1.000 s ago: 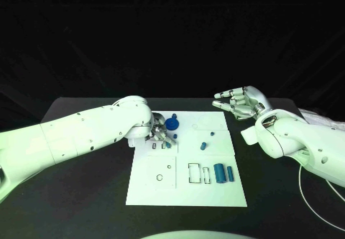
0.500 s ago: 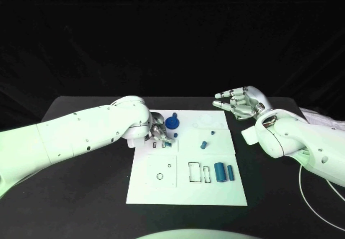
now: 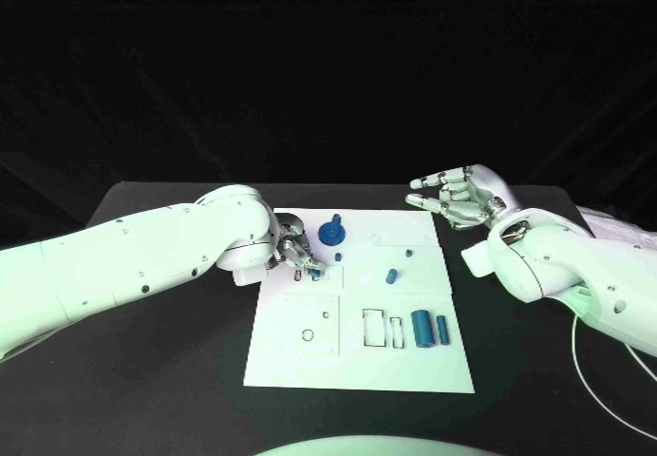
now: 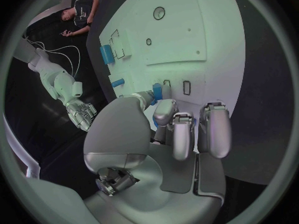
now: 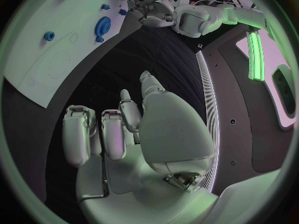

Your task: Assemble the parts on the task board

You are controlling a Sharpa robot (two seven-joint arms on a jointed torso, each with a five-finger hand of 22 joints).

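The white task board (image 3: 359, 361) lies flat in the middle of the black table (image 3: 164, 380), with its cut-outs and outlines facing up so the small blue parts can be dropped into matching seats; several parts are spread over it, apparently waiting their turn. A blue gear-shaped part (image 3: 333, 231) stands near the far edge, a small blue peg (image 3: 406, 255) and a short blue pin (image 3: 390, 277) lie to its right, and 2 blue cylinders (image 3: 430, 329) lie side by side toward the near right, just beside a pair of narrow rectangular slots (image 3: 372, 327). The left hand (image 3: 296, 251) hovers low over the board's far left part, fingers curled downward over a small slot; in the left wrist view a small blue part (image 4: 157, 91) sits between the fingertips (image 4: 164, 112), pinched upright and close above the slot (image 4: 187, 87), which suggests an insertion is under way. That grip looks narrow and precise, the fingers bunched rather than spread, though exactly which fingers touch the piece cannot be told. The right hand (image 3: 456, 197) is held up beyond the board's far right corner, palm turned inward, fingers loosely curved and apart with nothing in them; it seems parked out of the way so the left arm can work. The part in the left hand will likely need careful alignment, since a tilt could jam it at the slot's edge
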